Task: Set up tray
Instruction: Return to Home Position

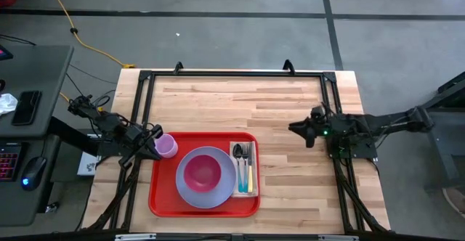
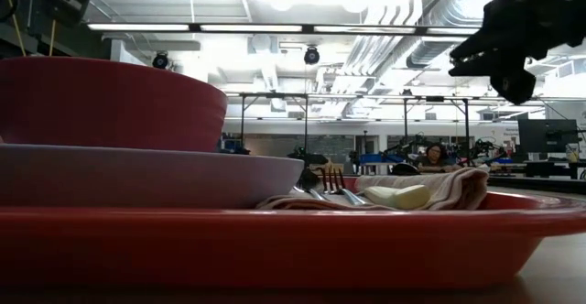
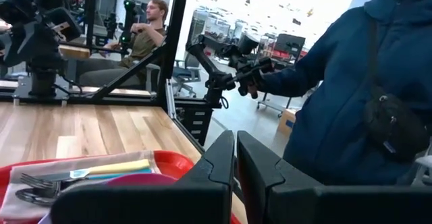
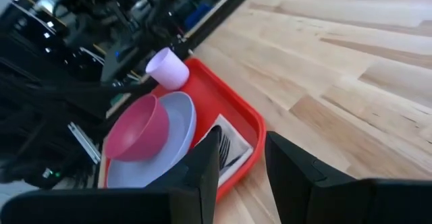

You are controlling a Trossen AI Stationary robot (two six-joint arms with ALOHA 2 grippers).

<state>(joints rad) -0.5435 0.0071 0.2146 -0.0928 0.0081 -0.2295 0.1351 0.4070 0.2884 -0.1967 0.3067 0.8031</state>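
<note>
With the red tray [image 1: 161, 201] looking fully laid, homing is in hand: left claw [image 3: 235, 143], pressed together, and right claw [image 1: 294, 128], spread and empty, need only retract off the worktop [image 1: 240, 103].

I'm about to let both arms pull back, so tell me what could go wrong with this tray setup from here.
The left jaws sit well above the purple cup at the tray's corner, but a retreat that dips low could tip it. The fork, spoon and knife lie loose on the napkin; any nudge to the tray might scatter them. The right jaws hang over the table, away from the tray, so they pose little risk.
</note>
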